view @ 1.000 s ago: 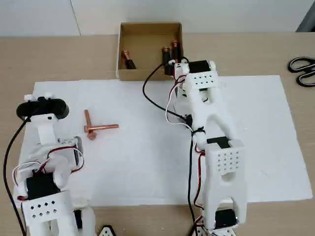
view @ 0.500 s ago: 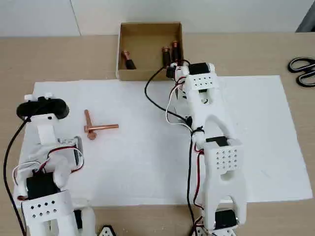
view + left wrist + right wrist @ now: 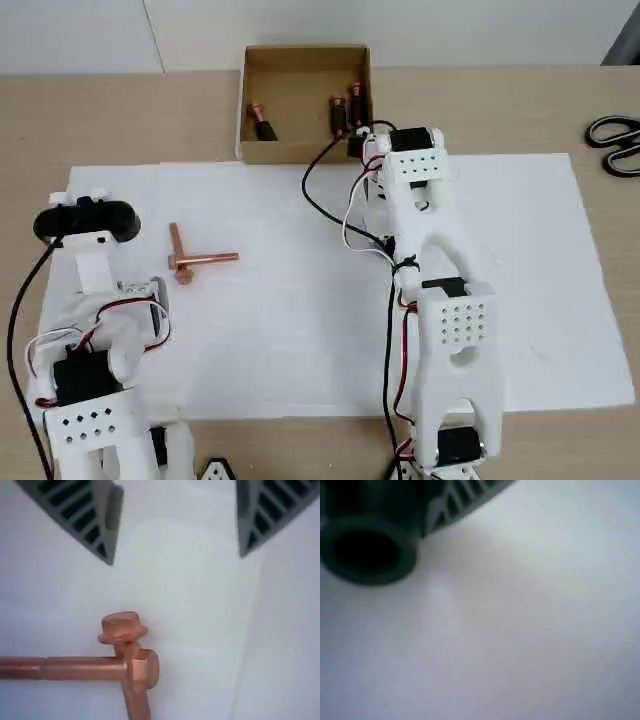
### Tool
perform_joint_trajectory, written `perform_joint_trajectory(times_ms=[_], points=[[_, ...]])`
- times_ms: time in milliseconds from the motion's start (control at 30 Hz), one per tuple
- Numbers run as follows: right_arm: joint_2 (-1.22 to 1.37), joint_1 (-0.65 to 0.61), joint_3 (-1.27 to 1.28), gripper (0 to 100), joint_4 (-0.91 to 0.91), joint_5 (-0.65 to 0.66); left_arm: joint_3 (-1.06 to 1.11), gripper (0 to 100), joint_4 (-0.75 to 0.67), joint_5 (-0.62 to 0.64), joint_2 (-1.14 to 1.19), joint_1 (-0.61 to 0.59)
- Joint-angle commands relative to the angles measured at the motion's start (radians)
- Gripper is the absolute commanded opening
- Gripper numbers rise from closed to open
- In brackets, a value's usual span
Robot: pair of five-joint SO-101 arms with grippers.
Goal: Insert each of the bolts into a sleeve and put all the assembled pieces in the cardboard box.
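The cardboard box (image 3: 243, 100) stands at the table's far edge with three assembled bolt-and-sleeve pieces (image 3: 260, 122) inside. Two loose copper bolts (image 3: 205, 260) lie together on the white sheet. In the left wrist view the two cross (image 3: 75, 667). My left gripper (image 3: 88, 225) hangs left of them, open (image 3: 175, 557) and empty. My right gripper (image 3: 362, 142) sits at the box's near right corner, shut on a black sleeve (image 3: 365, 550), whose hollow end faces the camera beside a ribbed finger (image 3: 460, 497).
A white foam sheet (image 3: 300, 330) covers the middle of the wooden table. Black scissors (image 3: 615, 140) lie at the far right edge. A black cable (image 3: 320, 205) loops from the right arm over the sheet.
The right arm's gripper has slid a little to the right along the box's near edge. The left arm and the bolts have stayed put.
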Motion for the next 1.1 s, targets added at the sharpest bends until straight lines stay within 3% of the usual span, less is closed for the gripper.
perform_joint_trajectory(times_ms=[0,400,633,733,867,1067], points=[[-0.076,-0.010,-0.002,0.6,0.021,-0.002,-0.004,15,-0.002,0.000,-0.011,-0.003],[-0.306,0.047,0.008,0.4,0.038,0.048,-0.059,15,0.034,0.003,0.017,-0.003],[-0.404,0.062,0.112,0.4,0.036,0.068,-0.375,15,0.140,0.008,0.384,0.018],[-0.433,0.064,0.150,0.4,0.035,0.068,-0.522,15,0.167,0.140,0.552,0.071],[-0.450,0.064,0.163,0.4,0.035,0.066,-0.659,15,0.166,0.509,0.684,0.175],[-0.450,0.064,0.164,0.4,0.036,0.063,-0.607,15,0.091,0.652,0.764,0.334]])
